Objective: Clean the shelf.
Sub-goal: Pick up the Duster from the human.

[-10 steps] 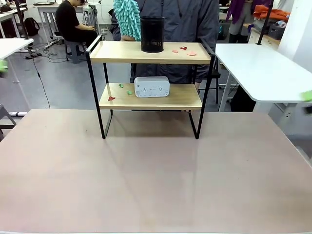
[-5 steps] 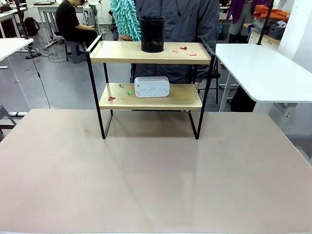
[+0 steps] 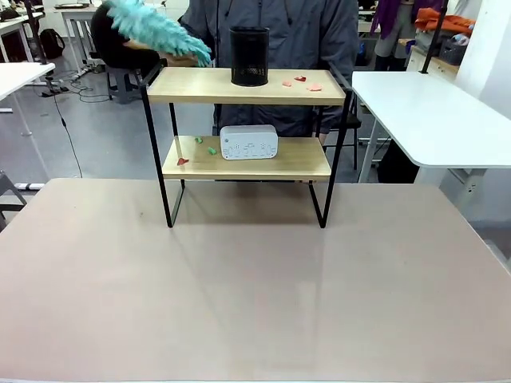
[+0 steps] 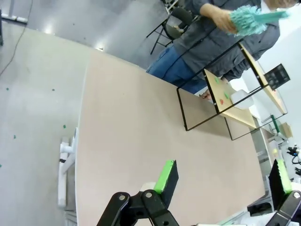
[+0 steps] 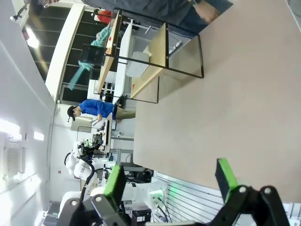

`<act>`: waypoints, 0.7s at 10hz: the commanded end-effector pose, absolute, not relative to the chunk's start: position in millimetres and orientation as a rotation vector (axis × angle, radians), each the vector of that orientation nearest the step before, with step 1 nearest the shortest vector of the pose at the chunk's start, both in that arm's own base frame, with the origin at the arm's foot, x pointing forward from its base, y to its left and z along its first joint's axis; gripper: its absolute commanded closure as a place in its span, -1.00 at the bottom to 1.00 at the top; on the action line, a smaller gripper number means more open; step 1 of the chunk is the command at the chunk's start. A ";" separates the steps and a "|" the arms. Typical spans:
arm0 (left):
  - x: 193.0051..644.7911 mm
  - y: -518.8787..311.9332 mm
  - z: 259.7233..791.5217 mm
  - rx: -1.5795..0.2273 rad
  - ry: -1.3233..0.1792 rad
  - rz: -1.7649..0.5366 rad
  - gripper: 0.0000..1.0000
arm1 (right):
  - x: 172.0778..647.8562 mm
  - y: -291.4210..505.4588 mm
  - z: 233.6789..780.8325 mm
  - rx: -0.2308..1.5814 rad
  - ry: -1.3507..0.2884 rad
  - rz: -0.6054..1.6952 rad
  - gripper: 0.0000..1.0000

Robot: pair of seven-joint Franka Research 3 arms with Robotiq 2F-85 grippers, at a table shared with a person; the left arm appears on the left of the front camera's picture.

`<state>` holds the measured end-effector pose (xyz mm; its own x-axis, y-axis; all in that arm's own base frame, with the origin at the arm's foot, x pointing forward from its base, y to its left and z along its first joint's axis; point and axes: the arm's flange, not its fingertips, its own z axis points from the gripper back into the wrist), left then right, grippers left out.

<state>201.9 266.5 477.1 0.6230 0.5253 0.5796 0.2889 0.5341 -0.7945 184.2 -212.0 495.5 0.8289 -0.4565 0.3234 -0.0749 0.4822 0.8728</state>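
Teal duster [image 3: 152,28] tips from upright out to the left; left gripper [image 4: 224,173], right gripper [image 5: 170,174] spread, empty.

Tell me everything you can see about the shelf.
The shelf is a small two-tier rack: two light wooden boards in a thin black metal frame. It stands upright on four legs at the far side of the table. The top board carries a black mesh cup and red scraps. The lower board holds a white box, with green scraps left of it. A duster is held above its left end.
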 end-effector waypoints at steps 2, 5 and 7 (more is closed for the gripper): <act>205.2 266.0 470.7 -1.035 -0.945 0.160 -1.00 | 183.7 -215.3 495.5 1.066 -0.599 -0.232 -1.00; 205.2 266.0 470.7 -1.035 -0.945 0.160 -1.00 | 183.7 -215.3 495.5 1.066 -0.599 -0.232 -1.00; 207.8 269.3 471.1 -1.120 -0.822 0.138 -1.00 | 183.7 -215.3 495.5 1.066 -0.599 -0.232 -1.00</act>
